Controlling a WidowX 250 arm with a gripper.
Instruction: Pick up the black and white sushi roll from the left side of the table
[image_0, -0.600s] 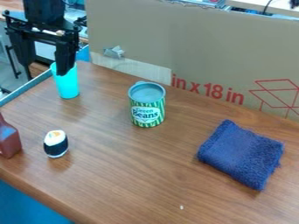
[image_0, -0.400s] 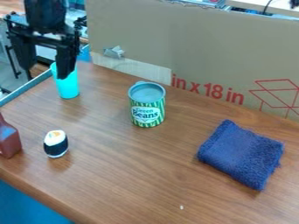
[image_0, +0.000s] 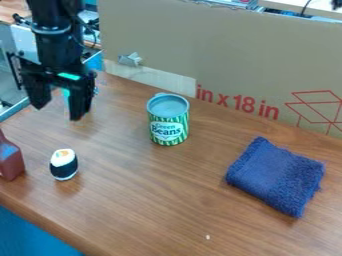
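Gripper (image_0: 59, 112) over table (image_0: 167, 200), fingers apart; cup (image_0: 69, 76) just behind it, partly hidden, contact unclear; can (image_0: 168, 131) upright at gripper's 3 o'clock; towel (image_0: 276, 177) at can's 4; sushi (image_0: 64, 165) at gripper's 6; bottle (image_0: 9, 162) at sushi's 9.

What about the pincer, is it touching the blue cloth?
No, the pincer hangs apart from the blue cloth, with the bean can between them.
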